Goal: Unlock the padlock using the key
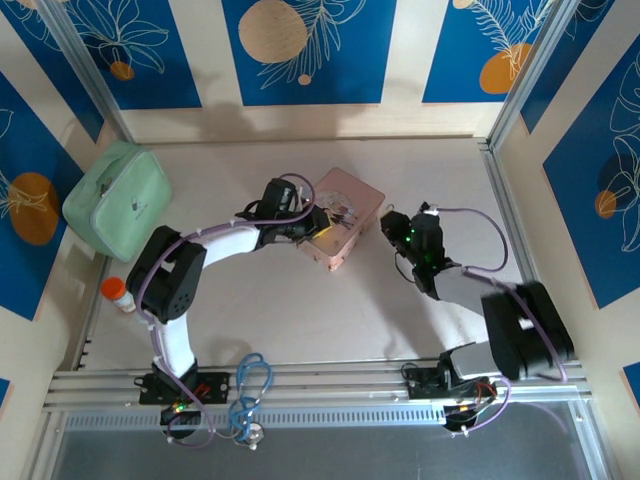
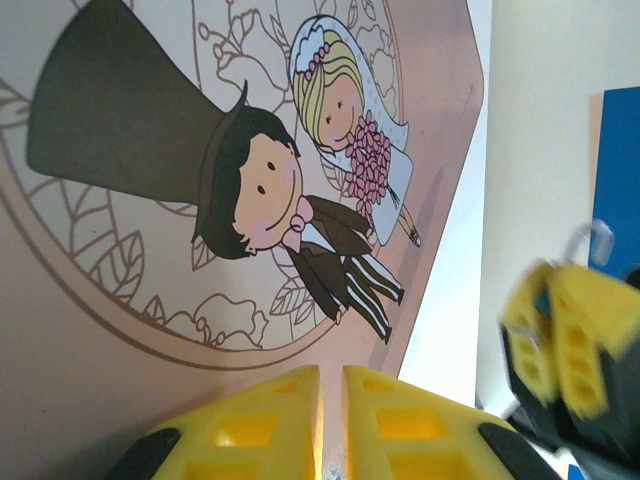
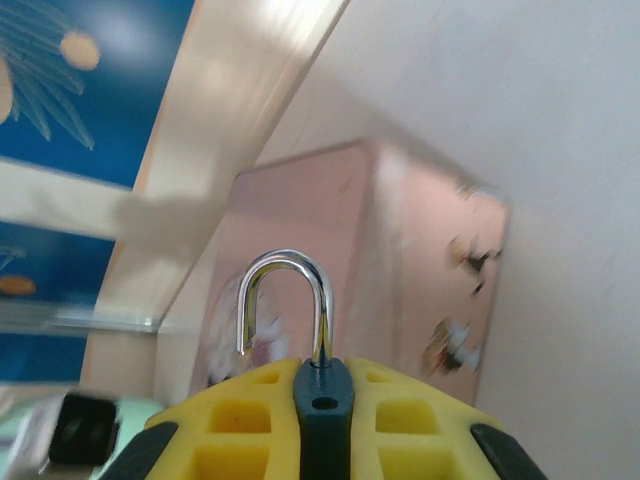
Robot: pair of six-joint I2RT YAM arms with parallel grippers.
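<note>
The padlock has a small dark-blue body clamped between the yellow fingers of my right gripper. Its silvery shackle stands up with the left leg free of the body. My left gripper hovers shut over the lid of the pink picture tin. A thin silvery sliver, apparently the key, sits deep between its pads. In the top view the left gripper is over the tin. The right gripper is just right of the tin. In the left wrist view the right gripper appears blurred.
A mint-green pouch lies at the far left, with an orange-capped bottle near the left wall. A blue looped cable hangs at the front rail. Patterned walls close in the table on three sides.
</note>
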